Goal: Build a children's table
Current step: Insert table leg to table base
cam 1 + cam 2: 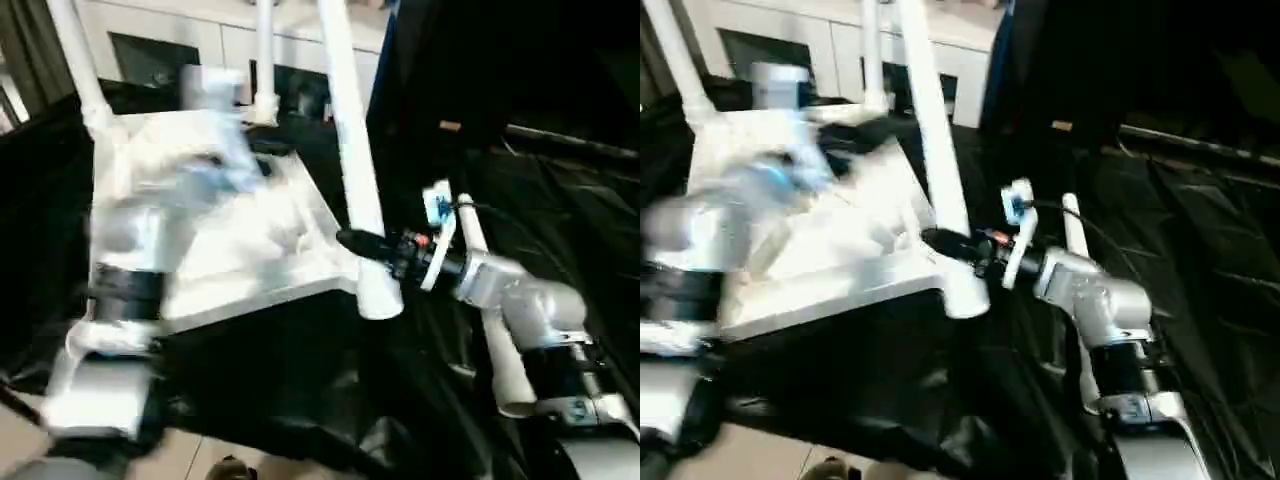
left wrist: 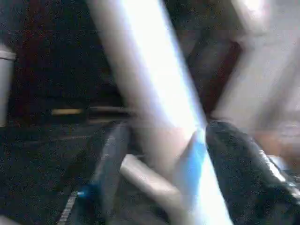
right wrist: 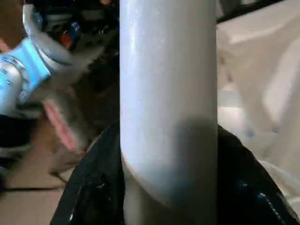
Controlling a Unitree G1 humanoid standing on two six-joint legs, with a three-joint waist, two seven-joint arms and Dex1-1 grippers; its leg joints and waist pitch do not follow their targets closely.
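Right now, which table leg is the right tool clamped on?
The near-corner leg, closest to the camera: the right tool pinches its base. The other legs stand free.

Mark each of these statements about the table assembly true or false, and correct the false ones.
1. The right gripper is closed around a white leg near its lower end. True.
2. The tabletop lies with its ribbed underside up. True.
3. The tabletop rests on a bare wooden floor. False: it lies on a black-draped surface.
4. All legs lie flat beside the tabletop. False: at least three stand up from it.
5. A white cabinet stands behind the work. True.
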